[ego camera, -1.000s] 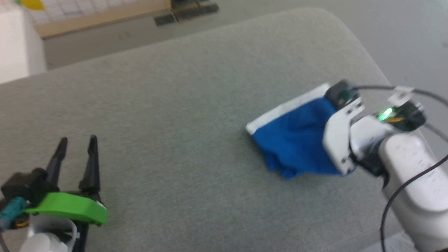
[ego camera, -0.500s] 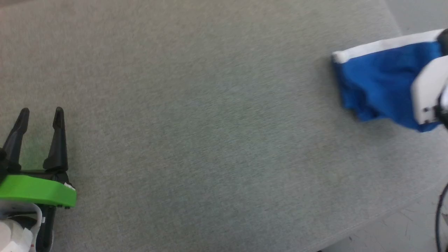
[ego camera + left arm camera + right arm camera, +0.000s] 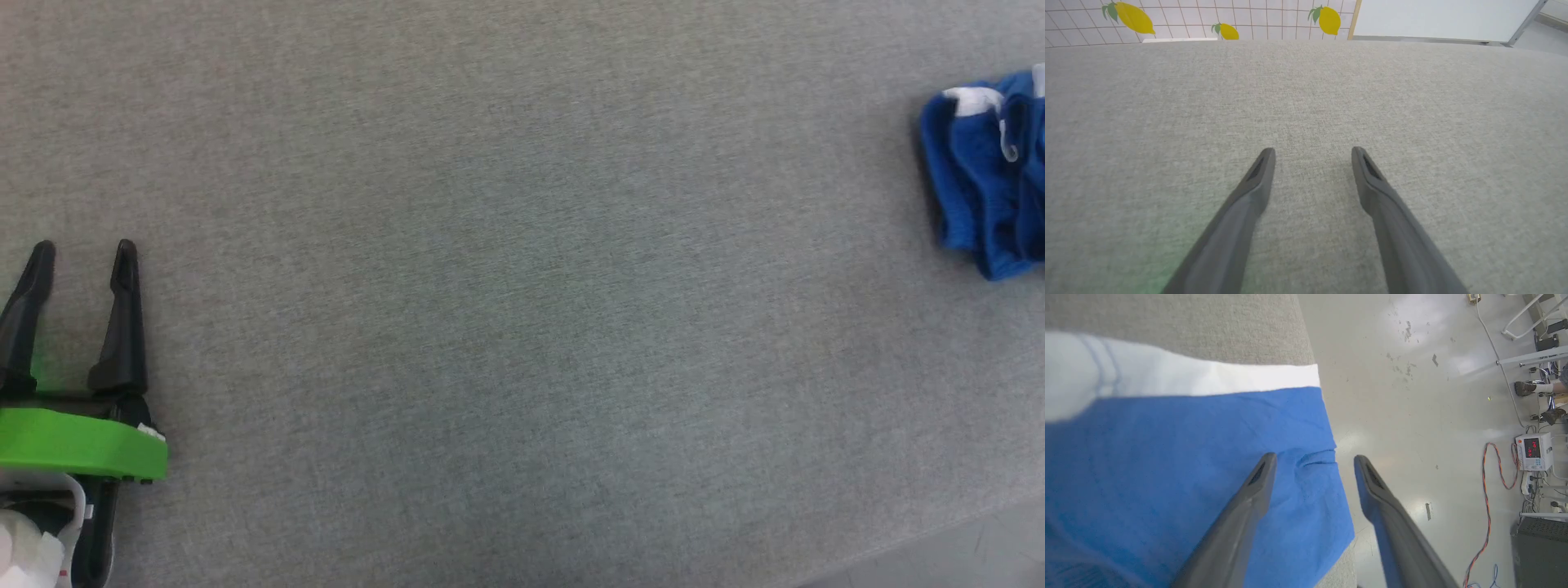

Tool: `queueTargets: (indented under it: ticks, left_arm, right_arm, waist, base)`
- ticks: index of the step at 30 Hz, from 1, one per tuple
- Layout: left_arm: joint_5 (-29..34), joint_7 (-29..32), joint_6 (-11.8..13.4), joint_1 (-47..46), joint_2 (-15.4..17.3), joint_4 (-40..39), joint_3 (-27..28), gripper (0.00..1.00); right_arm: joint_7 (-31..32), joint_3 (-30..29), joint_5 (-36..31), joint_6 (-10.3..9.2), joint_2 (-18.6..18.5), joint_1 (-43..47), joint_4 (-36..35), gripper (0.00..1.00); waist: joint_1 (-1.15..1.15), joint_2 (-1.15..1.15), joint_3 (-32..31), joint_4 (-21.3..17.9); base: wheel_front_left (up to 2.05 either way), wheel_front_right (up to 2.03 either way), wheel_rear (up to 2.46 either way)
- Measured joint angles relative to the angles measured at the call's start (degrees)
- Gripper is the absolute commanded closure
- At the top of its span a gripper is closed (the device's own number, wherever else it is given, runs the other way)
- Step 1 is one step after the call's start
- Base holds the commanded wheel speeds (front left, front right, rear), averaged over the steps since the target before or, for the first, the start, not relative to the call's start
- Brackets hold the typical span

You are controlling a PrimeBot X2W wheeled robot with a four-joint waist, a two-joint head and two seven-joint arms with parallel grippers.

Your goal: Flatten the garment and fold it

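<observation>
While left end effector (image 3: 83, 245) and right end effector (image 3: 1313, 456) stand open, the blue shorts (image 3: 984, 175) lie bunched at the counter's (image 3: 522, 327) right edge
Best to grip both waistband (image 3: 1208, 375) corners, drawing them inward and taut

A grey woven-fabric surface (image 3: 522, 327) meets a white grid wall (image 3: 1265, 16) with yellow lemon prints (image 3: 1133, 17) (a small white box with red digits (image 3: 1534, 450) stands on the glossy pale floor (image 3: 1392, 396)).
</observation>
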Motion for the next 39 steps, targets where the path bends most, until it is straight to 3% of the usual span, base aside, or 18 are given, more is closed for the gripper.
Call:
queueTargets:
  ticks: [4,10,19,26,31,39]
  left_arm:
    - [0.0,-0.7,0.0,0.0,-0.5,1.2,-0.5,0.0]
    - [0.5,-3.3,0.4,-0.3,-3.1,4.7,-2.8,0.0]
    - [0.6,-6.4,1.7,-1.6,-9.1,10.2,-6.3,0.0]
    - [0.6,-8.0,3.6,-2.1,-11.7,11.9,-6.4,0.0]
    - [1.2,-8.7,4.4,-2.1,-12.7,12.7,-6.6,0.0]
    - [1.4,-9.3,5.1,-2.1,-14.2,14.9,-7.4,0.0]
  right_arm:
    - [-2.7,-0.8,0.1,0.0,0.7,-0.8,-1.9,0.0]
    - [-9.9,2.7,4.8,0.0,1.5,-3.5,-6.6,0.0]
    - [-19.3,7.8,13.7,0.0,8.6,-3.3,-15.8,0.0]
    - [-27.6,10.4,15.8,-0.01,15.9,5.1,-19.8,0.0]
    - [-35.7,11.3,17.6,-0.01,16.8,12.1,-20.6,0.0]
    - [-48.6,12.6,21.3,-0.01,17.0,23.6,-15.3,0.0]
  waist:
    - [0.0,0.0,-1.4,0.5]
    - [0.0,0.0,-6.0,1.0]
    - [-0.01,0.0,-15.5,3.1]
    - [-0.01,0.0,-22.9,5.9]
    - [-0.01,0.0,-26.9,8.4]
    - [-0.01,0.0,-31.3,12.6]
  base:
    - [0.0,0.0,0.0]
    - [0.0,0.0,0.0]
    - [0.0,0.0,0.0]
    - [0.0,0.0,0.0]
    - [0.0,0.0,0.0]
    - [0.0,0.0,0.0]
